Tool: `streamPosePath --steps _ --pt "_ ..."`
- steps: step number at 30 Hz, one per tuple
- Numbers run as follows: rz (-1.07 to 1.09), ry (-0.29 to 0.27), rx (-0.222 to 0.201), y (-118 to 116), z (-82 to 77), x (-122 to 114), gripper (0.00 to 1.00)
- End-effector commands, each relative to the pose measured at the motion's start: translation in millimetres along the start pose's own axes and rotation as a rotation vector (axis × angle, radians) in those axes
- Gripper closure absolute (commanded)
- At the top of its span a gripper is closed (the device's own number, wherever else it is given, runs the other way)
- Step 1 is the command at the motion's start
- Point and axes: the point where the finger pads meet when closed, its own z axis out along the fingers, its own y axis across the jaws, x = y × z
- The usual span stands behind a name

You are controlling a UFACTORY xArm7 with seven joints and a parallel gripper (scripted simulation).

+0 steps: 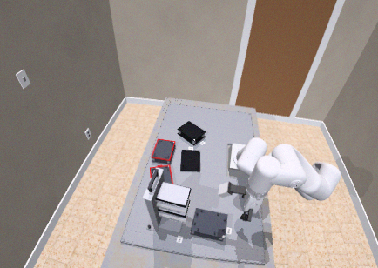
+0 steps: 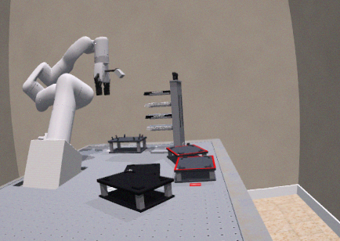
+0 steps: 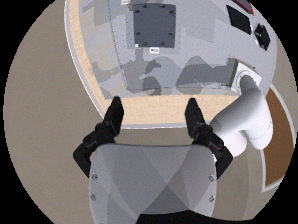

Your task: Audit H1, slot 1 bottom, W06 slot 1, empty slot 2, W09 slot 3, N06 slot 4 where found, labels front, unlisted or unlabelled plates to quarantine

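Evidently this is the opening approach: the white arm's black two-fingered gripper (image 2: 102,88) hangs high with its jaws spread wide, holding nothing, well apart from the tall grey plate hotel (image 2: 177,111), whose four shelves each seem to carry a plate. The next move, I judge, calls for coming down level with the shelf fronts to read the labels, too small to tell from here. The grey perforated deck (image 2: 219,217) sits in a beige-walled room with a brown door (image 1: 289,45).
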Motion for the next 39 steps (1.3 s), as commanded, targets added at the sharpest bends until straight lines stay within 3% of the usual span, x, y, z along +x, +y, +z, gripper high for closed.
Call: streamPosePath --steps 1,28,39 --pt "-0.001 0.001 0.002 -0.4 5.7 0.0 0.0" --pt "-0.001 0.0 0.002 -0.4 43.6 -0.1 0.0" --pt "-0.001 0.0 0.002 -0.4 43.6 -0.1 0.0"
